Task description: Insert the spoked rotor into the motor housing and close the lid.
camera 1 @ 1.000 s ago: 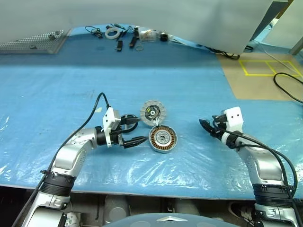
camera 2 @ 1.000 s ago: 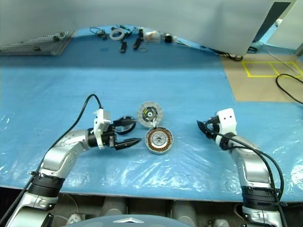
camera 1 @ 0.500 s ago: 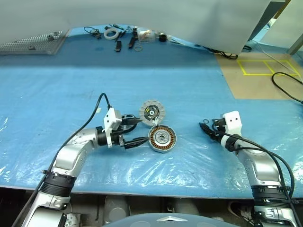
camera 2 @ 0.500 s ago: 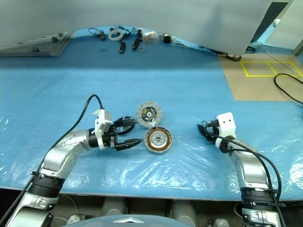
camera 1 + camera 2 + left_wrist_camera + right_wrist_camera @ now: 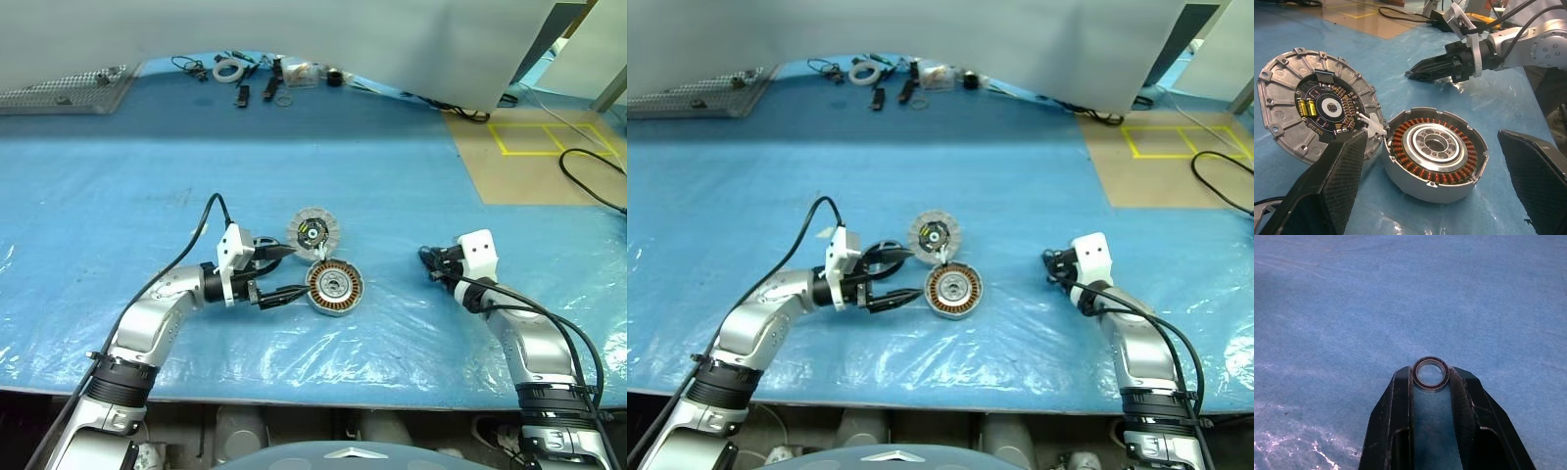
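Observation:
The motor housing (image 5: 335, 287), a silver cup with copper windings, lies mid-table. Just behind it, edge to edge, is the lid (image 5: 313, 232), its segmented ring and dark centre facing up. My left gripper (image 5: 296, 269) is open and level, its fingers (image 5: 1327, 186) spread wide on the housing's left without touching it. A dark-rimmed wheel (image 5: 261, 245), which looks like the spoked rotor, lies partly hidden behind that gripper's far finger. Well to the right of the housing, my right gripper (image 5: 1430, 374) is shut on a small black ring (image 5: 1430, 360) low over the sheet.
A blue plastic sheet (image 5: 118, 196) covers the table. Tools and a tape roll (image 5: 232, 69) lie at the far edge, with a perforated metal tray (image 5: 69, 88) at the far left. Brown floor with yellow tape (image 5: 534, 137) and a black cable (image 5: 588, 166) are at the right.
My right gripper has closed its fingers onto the small ring. The left arm, housing and lid have kept still.

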You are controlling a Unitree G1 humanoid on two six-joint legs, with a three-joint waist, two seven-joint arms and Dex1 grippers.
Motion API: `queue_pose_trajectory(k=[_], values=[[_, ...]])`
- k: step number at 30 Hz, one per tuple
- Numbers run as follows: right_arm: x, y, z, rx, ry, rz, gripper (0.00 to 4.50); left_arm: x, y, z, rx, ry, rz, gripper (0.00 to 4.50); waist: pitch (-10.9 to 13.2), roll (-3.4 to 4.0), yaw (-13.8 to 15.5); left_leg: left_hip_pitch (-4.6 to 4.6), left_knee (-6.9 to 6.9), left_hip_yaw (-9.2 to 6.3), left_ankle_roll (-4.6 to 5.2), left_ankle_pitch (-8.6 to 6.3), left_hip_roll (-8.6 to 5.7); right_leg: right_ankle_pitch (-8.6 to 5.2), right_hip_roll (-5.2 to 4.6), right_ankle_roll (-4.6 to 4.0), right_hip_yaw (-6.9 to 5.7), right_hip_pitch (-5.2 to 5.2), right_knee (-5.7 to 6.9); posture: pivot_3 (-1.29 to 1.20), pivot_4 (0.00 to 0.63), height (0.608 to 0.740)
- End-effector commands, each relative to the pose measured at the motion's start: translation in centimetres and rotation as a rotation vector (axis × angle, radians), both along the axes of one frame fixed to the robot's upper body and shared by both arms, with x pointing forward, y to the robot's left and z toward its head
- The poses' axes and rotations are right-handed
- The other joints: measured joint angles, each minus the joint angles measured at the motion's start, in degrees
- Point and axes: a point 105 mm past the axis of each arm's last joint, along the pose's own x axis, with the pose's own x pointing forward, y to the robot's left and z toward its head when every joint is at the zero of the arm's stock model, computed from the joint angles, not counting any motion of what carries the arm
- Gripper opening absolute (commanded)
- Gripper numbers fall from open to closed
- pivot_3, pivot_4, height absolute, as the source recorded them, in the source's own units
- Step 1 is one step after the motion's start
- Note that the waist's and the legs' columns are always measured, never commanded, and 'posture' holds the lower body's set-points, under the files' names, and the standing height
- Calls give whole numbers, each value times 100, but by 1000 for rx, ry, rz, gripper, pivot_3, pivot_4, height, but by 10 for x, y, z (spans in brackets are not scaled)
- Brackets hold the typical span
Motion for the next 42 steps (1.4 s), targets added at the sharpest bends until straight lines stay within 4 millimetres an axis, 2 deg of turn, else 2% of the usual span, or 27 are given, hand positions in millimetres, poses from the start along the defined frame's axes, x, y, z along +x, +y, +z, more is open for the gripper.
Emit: queue_pose_trajectory(k=[1,5,9,12,18,22,27,34,42], values=[[-5,4,-13,2,49,13,647,-2,-2,7,1,-35,-11,4500,0,0,0,0,0,0,0,0,0,0,0,0,0,0,0,0,150,740],[-6,8,-13,5,58,34,647,-2,-1,6,0,-34,-8,4500,0,0,-3,0,-1,0,0,0,1,0,0,0,0,0,0,0,150,740],[-9,18,-5,22,46,95,647,-3,-1,7,-7,-26,-11,4500,0,0,-3,0,-2,0,0,0,1,-1,0,0,0,0,-1,0,150,740],[-9,26,18,42,-9,150,647,-7,0,12,-30,-2,-32,4500,0,1,-5,0,-6,0,0,0,1,-1,0,0,0,0,-4,0,150,740],[-22,49,84,79,-113,365,647,-16,4,17,-4,-10,-59,4500,6,10,4,0,-22,0,0,0,-2,11,1,21,0,-7,-27,0,150,740],[-40,79,106,67,-93,589,647,-15,8,18,13,-30,-62,4500,6,10,5,2,-35,-1,0,0,1,12,1,22,0,-5,-39,0,150,740],[-60,111,110,47,-19,852,647,-17,10,21,36,-47,-90,4500,6,10,1,0,-42,-1,0,0,0,12,2,22,-2,-5,-49,0,150,740],[-58,128,90,-6,55,1011,647,-24,13,20,60,-44,-105,4500,6,10,3,-1,-41,-2,0,0,1,12,1,22,-4,-5,-48,0,150,740],[-52,137,64,-20,111,1078,647,-32,14,16,66,-49,-106,4500,6,9,2,-3,-35,-2,1,1,0,12,1,21,-3,-5,-42,0,150,740]])
